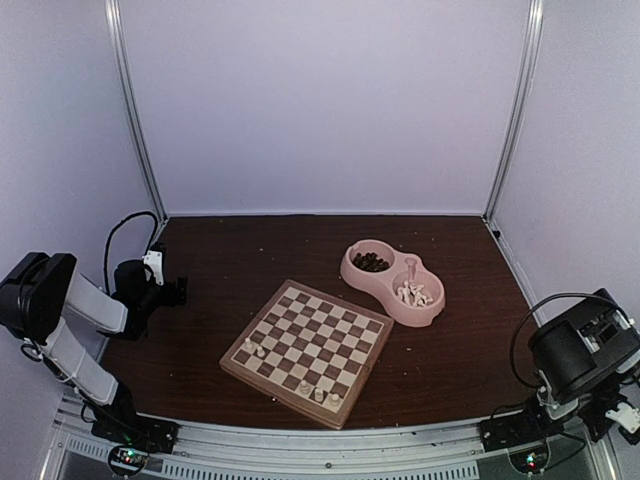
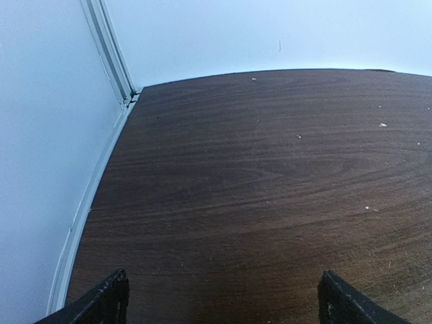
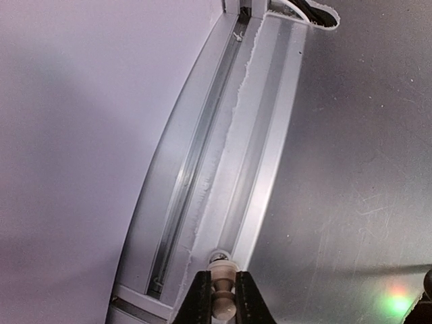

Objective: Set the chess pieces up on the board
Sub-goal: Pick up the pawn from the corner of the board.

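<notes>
The board (image 1: 290, 396) lies at the middle of the table, turned at an angle. Several cream chess pieces (image 1: 319, 394) stand along its near edge and two more near its left corner (image 1: 254, 349). More cream pieces (image 1: 413, 295) lie in the right compartment of the pink bowl. My right gripper (image 3: 222, 278) is shut on a cream pawn (image 3: 223, 265), held off the table's near right corner over a metal frame rail. My left gripper (image 2: 223, 280) hangs open over bare wood at the table's left side, with nothing between its fingers.
The pink double bowl (image 1: 351, 271) stands behind the board's right side, with dark pieces (image 1: 371, 263) in its left compartment. White walls close in the table on three sides. My right arm (image 1: 580, 355) is folded at the near right corner and my left arm (image 1: 95, 305) at the left edge.
</notes>
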Robot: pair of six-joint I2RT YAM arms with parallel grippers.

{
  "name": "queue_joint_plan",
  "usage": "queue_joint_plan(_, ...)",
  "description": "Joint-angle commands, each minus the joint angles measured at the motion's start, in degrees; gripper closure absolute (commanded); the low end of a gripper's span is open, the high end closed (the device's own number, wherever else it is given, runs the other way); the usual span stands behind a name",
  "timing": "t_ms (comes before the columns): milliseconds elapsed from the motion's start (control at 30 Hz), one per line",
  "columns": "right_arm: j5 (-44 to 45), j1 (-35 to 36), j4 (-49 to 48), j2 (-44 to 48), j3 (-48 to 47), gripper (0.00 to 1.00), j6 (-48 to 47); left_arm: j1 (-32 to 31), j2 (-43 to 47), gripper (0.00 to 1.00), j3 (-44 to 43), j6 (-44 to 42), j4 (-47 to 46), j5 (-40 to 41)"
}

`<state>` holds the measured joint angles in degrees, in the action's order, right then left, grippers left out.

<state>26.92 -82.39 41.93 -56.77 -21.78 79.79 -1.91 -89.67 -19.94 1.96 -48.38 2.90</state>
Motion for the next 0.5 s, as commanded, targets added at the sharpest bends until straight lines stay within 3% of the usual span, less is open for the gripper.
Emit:
queue_joint_plan(0,0.14,-0.32,1.19,0.69,-0.28,0.99,0.63,0.51,-0.16,0.02,-0.61,-0.37,-1.82,-0.17)
queue_joint_plan(467,-4.22,0.09,5.8,2.74,-5.68,1.0,-1.3,0.51,-0.16,0.02,-0.61,-0.37,-1.83,-0.17)
